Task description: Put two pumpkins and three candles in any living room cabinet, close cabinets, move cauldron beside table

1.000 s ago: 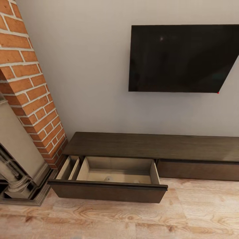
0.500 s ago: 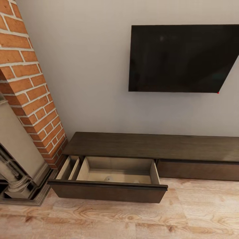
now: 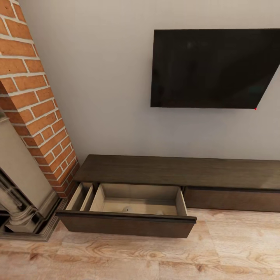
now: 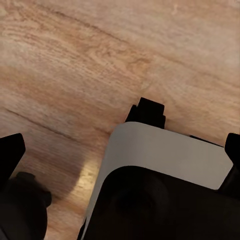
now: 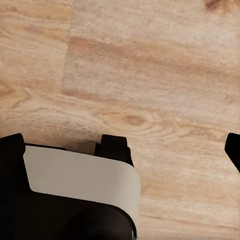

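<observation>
1. From the head camera I see the cabinet [image 3: 175, 171], a long, low dark brown unit standing against the pale wall [image 3: 101, 77].
2. Its left drawer [image 3: 128, 217] is pulled out over the wooden floor [image 3: 155, 256], showing pale beige insides; the drawer front to its right [image 3: 233, 199] sits flush and closed.
3. Deep in the open drawer, just above the top edge of its front panel, I can make out two pale rounded tops: one candle [image 3: 127, 209] near the middle and another candle [image 3: 160, 212] beside it to the right. Most of each is hidden behind the drawer front, so I cannot tell more about them.
4. A narrow side compartment [image 3: 81, 196] at the drawer's left end looks divided by a slat.
5. A dark television [image 3: 214, 68] hangs on the wall above the cabinet.
6. A brick column [image 3: 35, 97] stands left of the cabinet, with the ornate beige fireplace [image 3: 19, 194] in front of it at the left edge.
7. My left gripper [image 4: 120, 150] points at the floor above the robot's white-and-black body [image 4: 160, 190]; its dark fingertips [image 4: 11, 152] sit at opposite edges of the wrist view, spread wide, with nothing between them.
8. My right gripper [image 5: 122, 150] likewise faces bare floorboards, fingertips [image 5: 12, 147] far apart and holding nothing.
</observation>
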Motion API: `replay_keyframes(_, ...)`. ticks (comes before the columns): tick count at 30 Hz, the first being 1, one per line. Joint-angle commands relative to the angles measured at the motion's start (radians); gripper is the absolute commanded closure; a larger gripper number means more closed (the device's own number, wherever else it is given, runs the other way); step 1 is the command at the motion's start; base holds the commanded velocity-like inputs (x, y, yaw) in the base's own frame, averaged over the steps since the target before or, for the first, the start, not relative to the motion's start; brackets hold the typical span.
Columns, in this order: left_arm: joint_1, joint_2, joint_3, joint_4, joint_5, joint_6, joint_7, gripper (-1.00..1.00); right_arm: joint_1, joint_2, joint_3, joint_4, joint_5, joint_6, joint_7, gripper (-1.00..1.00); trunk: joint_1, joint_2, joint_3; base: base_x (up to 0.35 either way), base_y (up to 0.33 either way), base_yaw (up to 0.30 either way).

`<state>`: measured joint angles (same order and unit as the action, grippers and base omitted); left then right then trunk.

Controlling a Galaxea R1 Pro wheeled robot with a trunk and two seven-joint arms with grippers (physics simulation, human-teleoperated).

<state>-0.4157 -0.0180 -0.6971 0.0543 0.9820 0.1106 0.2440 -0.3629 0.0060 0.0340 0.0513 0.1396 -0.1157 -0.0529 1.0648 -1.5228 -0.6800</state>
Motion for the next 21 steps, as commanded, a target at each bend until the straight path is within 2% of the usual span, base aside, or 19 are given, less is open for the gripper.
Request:
replay_keyframes(1, 0.0, 0.0, 0.0, 0.0, 0.0, 0.0, 0.0, -1.0, 0.0, 0.0, 0.0, 0.0, 0.0, 0.001, 0.0, -1.0, 0.0, 0.0, 0.0, 0.0, 0.0, 0.0)
replay_keyframes(21, 0.0, 0.001, 0.001, -0.001, 0.0, 0.0, 0.0, -1.0, 0.002, -0.002, 0.0, 0.001, -0.001, 0.001, 0.001, -1.0, 0.0, 0.0, 0.015, 0.0, 0.0, 0.0)
